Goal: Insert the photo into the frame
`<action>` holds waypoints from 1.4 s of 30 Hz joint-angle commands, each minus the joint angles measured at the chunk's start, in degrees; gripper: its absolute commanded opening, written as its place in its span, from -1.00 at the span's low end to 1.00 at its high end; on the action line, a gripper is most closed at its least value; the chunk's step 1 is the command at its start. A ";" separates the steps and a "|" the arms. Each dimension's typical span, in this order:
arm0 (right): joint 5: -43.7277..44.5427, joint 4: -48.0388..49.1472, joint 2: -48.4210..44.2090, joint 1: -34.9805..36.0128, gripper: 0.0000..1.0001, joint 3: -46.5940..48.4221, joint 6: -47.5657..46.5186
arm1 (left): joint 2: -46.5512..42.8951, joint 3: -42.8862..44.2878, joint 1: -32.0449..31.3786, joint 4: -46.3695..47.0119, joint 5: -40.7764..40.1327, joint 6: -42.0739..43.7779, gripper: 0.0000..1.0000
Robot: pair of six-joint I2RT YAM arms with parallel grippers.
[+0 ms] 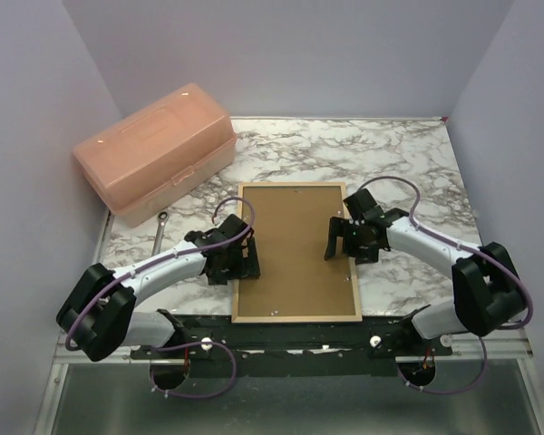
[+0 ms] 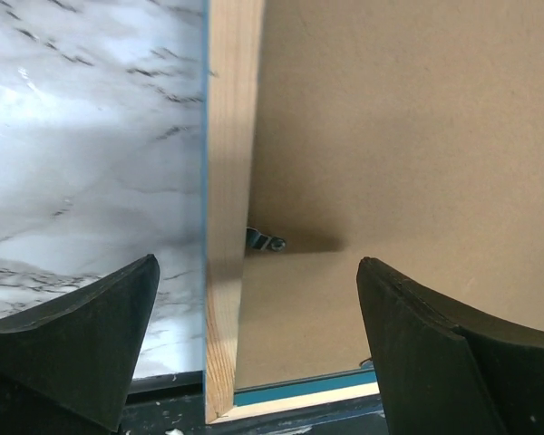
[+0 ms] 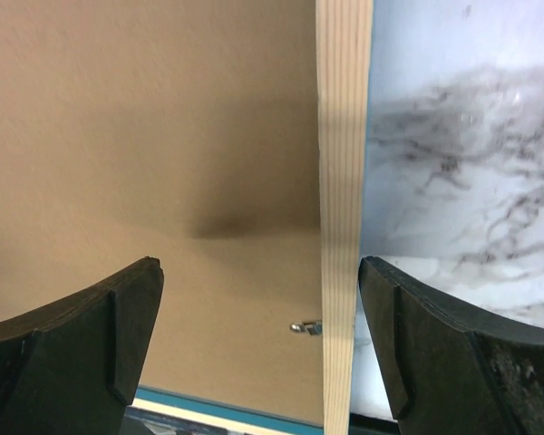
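Observation:
The frame lies face down on the marble table, pale wood reverse up, with the plain brown backing board filling it. The photo is hidden. My left gripper is open and straddles the frame's left rail, one finger over the marble and one over the board. My right gripper is open and straddles the right rail. A small metal tab holds the board on the left side, and another tab on the right. A blue strip shows along the frame's near rail.
A translucent orange toolbox stands at the back left. A metal wrench lies on the table left of the frame. Grey walls close in the table on three sides. A black strip runs along the near edge.

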 commanded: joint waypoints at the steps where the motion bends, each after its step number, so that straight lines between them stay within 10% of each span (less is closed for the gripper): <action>1: 5.19 0.71 4.25 -0.35 0.96 6.18 -3.07 | 3.05 5.30 3.91 -4.72 -1.81 4.61 0.86; 20: -1.57 3.00 24.61 -12.19 0.93 23.79 -8.53 | 19.42 19.89 14.58 -2.14 6.22 12.21 0.61; 42: -2.74 2.70 31.12 -12.30 0.02 25.54 -9.10 | 19.78 16.23 14.61 -0.15 5.60 12.22 0.45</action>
